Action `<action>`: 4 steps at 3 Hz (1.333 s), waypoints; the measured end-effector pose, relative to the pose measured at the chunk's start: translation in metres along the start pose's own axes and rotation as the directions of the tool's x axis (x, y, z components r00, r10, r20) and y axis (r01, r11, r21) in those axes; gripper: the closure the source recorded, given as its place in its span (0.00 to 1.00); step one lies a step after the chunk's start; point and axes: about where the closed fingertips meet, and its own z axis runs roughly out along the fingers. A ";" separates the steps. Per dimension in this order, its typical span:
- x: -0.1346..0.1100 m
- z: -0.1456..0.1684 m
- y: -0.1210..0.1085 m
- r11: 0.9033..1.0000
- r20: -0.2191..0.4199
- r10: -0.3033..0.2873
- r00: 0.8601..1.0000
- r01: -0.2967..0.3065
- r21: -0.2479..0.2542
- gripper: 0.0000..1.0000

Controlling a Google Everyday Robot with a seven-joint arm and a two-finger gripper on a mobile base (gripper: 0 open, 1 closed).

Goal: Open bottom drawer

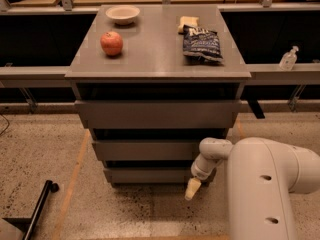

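Observation:
The grey cabinet has three flat handleless drawer fronts stacked under its top. The bottom drawer [150, 175] is the narrowest and lowest front, just above the floor, and its front stands flush with no tray showing. My gripper [191, 188] hangs at the end of the white arm, just in front of the bottom drawer's right end and slightly below its front edge, pointing down at the floor. Only its pale cream tip shows.
On the cabinet top [150, 49] lie a red apple [111, 43], a white bowl [123, 14], a dark chip bag [201, 44] and a pale snack [187, 23]. A sanitizer bottle [288, 59] stands on the right ledge. A black pole [39, 209] lies at the floor's lower left.

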 end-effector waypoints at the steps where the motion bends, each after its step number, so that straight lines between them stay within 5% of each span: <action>1: 0.002 0.008 0.003 1.000 0.037 0.017 0.999 -0.017 0.005 0.00; 4: -0.002 0.029 -0.019 0.995 0.222 0.047 0.974 -0.064 0.072 0.00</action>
